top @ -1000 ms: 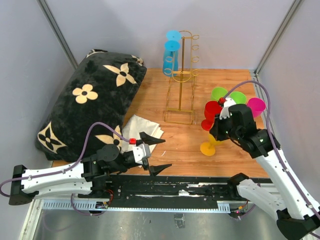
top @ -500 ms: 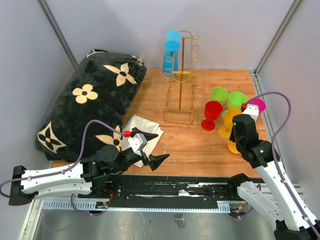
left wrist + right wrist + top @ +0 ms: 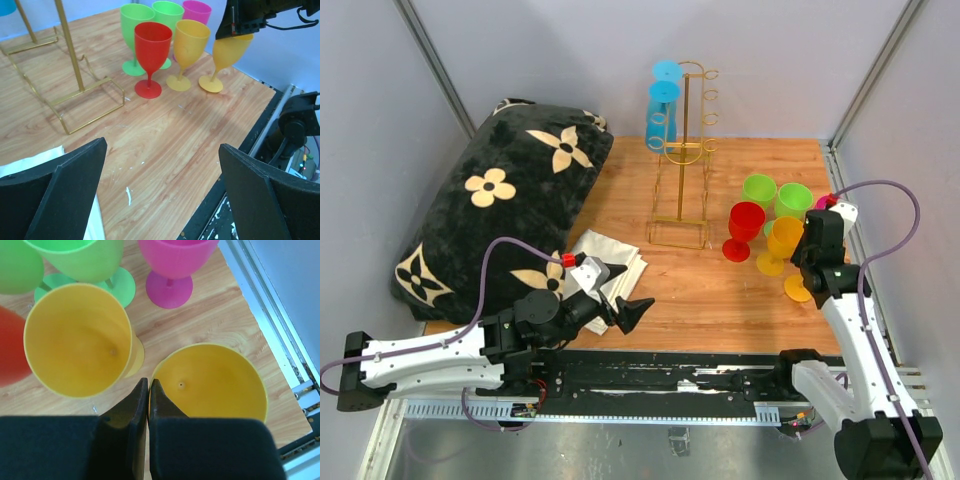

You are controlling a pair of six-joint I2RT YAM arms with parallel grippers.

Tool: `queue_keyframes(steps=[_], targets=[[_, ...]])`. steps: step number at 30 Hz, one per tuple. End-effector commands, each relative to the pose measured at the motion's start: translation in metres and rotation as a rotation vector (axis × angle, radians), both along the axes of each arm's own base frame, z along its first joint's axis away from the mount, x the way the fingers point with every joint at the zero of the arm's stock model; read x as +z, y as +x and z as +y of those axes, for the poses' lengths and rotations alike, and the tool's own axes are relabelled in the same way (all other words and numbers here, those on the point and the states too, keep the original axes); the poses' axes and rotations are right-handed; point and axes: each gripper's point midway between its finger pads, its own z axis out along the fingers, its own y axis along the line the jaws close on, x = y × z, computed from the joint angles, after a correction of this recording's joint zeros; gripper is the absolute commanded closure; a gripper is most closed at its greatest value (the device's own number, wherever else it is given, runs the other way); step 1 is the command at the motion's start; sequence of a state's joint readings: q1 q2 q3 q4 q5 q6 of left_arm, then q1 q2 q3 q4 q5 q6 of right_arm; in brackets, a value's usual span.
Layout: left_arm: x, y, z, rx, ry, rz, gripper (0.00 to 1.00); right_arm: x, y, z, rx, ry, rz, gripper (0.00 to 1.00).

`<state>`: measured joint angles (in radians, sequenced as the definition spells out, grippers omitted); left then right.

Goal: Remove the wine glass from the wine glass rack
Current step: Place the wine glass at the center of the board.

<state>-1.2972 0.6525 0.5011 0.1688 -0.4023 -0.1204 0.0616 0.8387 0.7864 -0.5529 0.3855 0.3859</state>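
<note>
The gold wire wine glass rack [image 3: 685, 150] stands at the back of the table, with blue wine glasses [image 3: 663, 100] hanging on its left side. Its base shows in the left wrist view [image 3: 75, 95]. My right gripper [image 3: 817, 250] is shut on the rim of a yellow wine glass [image 3: 215, 385], one finger inside the bowl and one outside. The glass's foot [image 3: 798, 290] is down at the table, right of the other glasses. In the right wrist view the gripper [image 3: 149, 381] pinches the rim. My left gripper [image 3: 625, 310] is open and empty near the front edge [image 3: 162, 145].
A red glass [image 3: 744, 222], a second yellow glass [image 3: 782, 240], two green glasses [image 3: 775, 192] and a pink glass [image 3: 175, 260] stand grouped at the right. A black flowered pillow [image 3: 500, 210] fills the left. A white cloth [image 3: 605, 260] lies beside it.
My right arm has carried the yellow glass to the right and lowered it beside the other glasses. My left gripper has turned and shifted slightly, still open.
</note>
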Motion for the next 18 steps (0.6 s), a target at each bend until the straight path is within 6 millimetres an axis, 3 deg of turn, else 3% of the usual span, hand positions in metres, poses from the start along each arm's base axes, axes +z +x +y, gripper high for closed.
queue_keyframes(steps=[1, 8, 13, 18], targets=[[0.009, 0.014, 0.011, 0.11, -0.012, 0.046, 0.0, 0.01, 0.023, -0.009, -0.044, 0.005, -0.093, 0.99], [-0.003, 0.02, 0.009, 0.166, 0.037, 0.116, 0.0, 0.008, 0.035, -0.021, -0.101, -0.021, -0.107, 0.99], [0.003, 0.02, 0.01, 0.165, -0.023, 0.104, 0.0, 0.004, 0.034, -0.031, -0.14, -0.055, -0.094, 0.96], [0.004, 0.026, 0.023, 0.24, -0.085, 0.146, 0.0, 0.006, 0.028, -0.037, -0.171, -0.063, -0.093, 0.85]])
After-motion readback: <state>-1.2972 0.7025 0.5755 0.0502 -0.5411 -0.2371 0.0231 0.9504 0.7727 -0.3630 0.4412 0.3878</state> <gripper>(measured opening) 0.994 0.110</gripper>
